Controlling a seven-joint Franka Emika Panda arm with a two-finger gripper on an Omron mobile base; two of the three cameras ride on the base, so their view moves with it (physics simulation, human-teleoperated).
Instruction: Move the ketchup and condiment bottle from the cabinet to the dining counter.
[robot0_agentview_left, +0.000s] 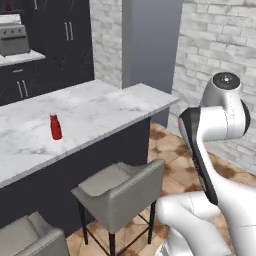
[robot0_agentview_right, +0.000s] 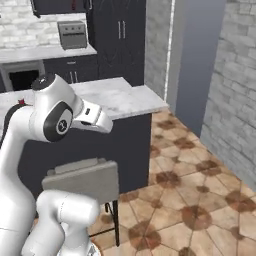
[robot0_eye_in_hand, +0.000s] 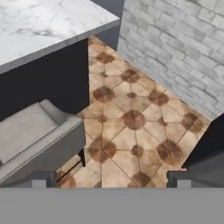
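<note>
Already a small red ketchup (robot0_agentview_left: 55, 127) bottle stands upright on the dining counter (robot0_agentview_left: 100, 107), well in from its edges on the white, grey-veined marble, which suggests half of the job is done. It sits alone; no brown condiment bottle is beside it. In the right base view only a sliver of red shows behind the robot's shoulder, most likely the same bottle.

The white arm folds up beside the island's end, its hand tilted down over the patterned tile floor (robot0_eye_in_hand: 131, 127). In the hand view the gripper (robot0_eye_in_hand: 112, 178) hangs with its two dark fingertips (robot0_eye_in_hand: 43, 178) spread wide at the bottom corners, nothing between them, looking past a grey stool (robot0_eye_in_hand: 30, 135) and along a pale brick wall (robot0_eye_in_hand: 175, 48). Held this way, empty and tucked in, the arm looks posed for travel rather than for reaching, probably so the base can drive back toward the kitchen side.

The ketchup lies well apart from the gripper, up on the marble to the arm's left, while the hand points at the floor off the counter's corner. Dark cupboards (robot0_agentview_left: 65, 35) with silver bar handles stand behind the island, and an upper cabinet (robot0_agentview_right: 60, 6) shows at the top edge of the right base view; whether the second bottle remains inside cannot be told.
</note>
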